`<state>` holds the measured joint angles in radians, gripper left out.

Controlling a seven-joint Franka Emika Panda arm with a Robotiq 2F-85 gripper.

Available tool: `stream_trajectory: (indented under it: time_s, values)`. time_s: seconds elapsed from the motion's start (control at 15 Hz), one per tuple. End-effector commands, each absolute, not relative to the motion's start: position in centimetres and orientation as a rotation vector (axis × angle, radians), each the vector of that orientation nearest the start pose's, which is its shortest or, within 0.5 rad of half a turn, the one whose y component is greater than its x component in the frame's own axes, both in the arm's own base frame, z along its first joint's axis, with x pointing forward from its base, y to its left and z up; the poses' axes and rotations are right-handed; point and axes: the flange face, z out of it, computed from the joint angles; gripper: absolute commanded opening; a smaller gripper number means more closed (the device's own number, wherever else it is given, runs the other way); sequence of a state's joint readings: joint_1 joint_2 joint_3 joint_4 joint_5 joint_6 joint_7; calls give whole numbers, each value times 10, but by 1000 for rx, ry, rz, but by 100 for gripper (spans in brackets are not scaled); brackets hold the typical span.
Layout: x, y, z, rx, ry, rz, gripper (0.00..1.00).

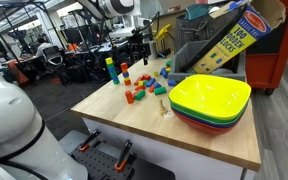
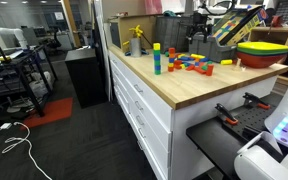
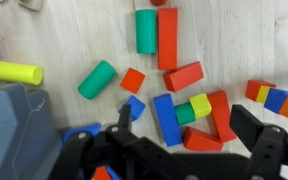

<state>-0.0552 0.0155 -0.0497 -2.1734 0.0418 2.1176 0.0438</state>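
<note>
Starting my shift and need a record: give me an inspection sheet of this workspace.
Surface: wooden table with white drawers beneath.
Job's things: coloured blocks scattered, a few stacked.
Clutter: stacked bowls; block box leaning behind them.
Grippers: gripper above the blocks, jaws open, holding nothing.
Cables: white cable loose on the floor.
Surroundings: red cabinet beside the table.
</note>
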Motion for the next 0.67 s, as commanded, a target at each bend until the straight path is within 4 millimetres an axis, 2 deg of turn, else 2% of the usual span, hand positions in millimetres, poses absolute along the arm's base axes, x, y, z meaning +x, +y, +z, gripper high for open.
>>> stream_trajectory:
  time_s: [0.0, 0.2, 0.27, 0.6]
  values:
    - [496, -56, 382, -3094, 264, 77, 100]
    - [486, -54, 382, -3074, 297, 102, 100]
    - [500, -52, 377, -3086, 272, 126, 100]
    - [493, -51, 378, -3084, 273, 126, 100]
